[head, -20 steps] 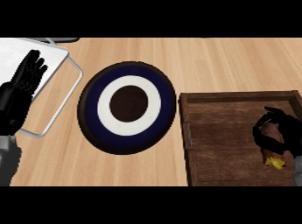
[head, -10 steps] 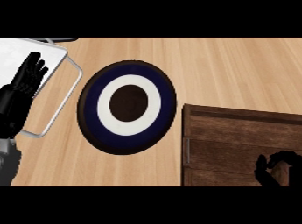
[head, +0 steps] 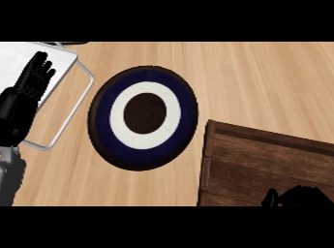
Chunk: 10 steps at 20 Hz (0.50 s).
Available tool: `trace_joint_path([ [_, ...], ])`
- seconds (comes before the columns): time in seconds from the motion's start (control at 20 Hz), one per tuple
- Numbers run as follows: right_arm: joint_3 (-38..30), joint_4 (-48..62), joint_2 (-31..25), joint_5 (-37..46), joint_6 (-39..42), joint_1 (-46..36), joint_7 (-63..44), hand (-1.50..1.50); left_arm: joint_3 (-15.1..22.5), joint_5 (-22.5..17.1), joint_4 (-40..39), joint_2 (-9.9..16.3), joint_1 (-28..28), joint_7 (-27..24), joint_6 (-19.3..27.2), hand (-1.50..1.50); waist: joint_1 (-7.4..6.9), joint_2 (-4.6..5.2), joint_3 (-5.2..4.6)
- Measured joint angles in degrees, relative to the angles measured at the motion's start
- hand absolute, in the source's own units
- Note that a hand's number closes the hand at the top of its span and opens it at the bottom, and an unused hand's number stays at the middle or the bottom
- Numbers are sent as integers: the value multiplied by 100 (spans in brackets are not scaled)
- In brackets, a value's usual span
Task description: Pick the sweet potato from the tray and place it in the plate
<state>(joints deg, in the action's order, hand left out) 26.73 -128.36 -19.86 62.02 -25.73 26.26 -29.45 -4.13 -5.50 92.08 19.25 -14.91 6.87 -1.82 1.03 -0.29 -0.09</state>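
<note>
My right hand [head: 298,196] barely shows at the lower right over the tray [head: 269,155]; I cannot tell its grip. The sweet potato is unseen, so it may miss the plate [head: 142,117]. My left hand [head: 19,104] rests spread, upper left.

Left hand [head: 21,104] flat, fingers straight

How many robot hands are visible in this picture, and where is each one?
2. The left hand rests open at the left edge, fingers up, over the white board. The right hand barely shows at the bottom edge, over the wooden tray.
</note>
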Motion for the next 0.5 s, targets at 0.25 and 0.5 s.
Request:
trace_joint_path([
  [0.25,774,-508,494,617,506,-443,-293,150,8,27,-33,-55,-88,-8,-43,0,-66,16,2],
  [0.5,1256,-375,1316,1137,1447,-1642,-950,150,25,64,-21,-100,-94,-18,-112,0,-128,28,0],
])
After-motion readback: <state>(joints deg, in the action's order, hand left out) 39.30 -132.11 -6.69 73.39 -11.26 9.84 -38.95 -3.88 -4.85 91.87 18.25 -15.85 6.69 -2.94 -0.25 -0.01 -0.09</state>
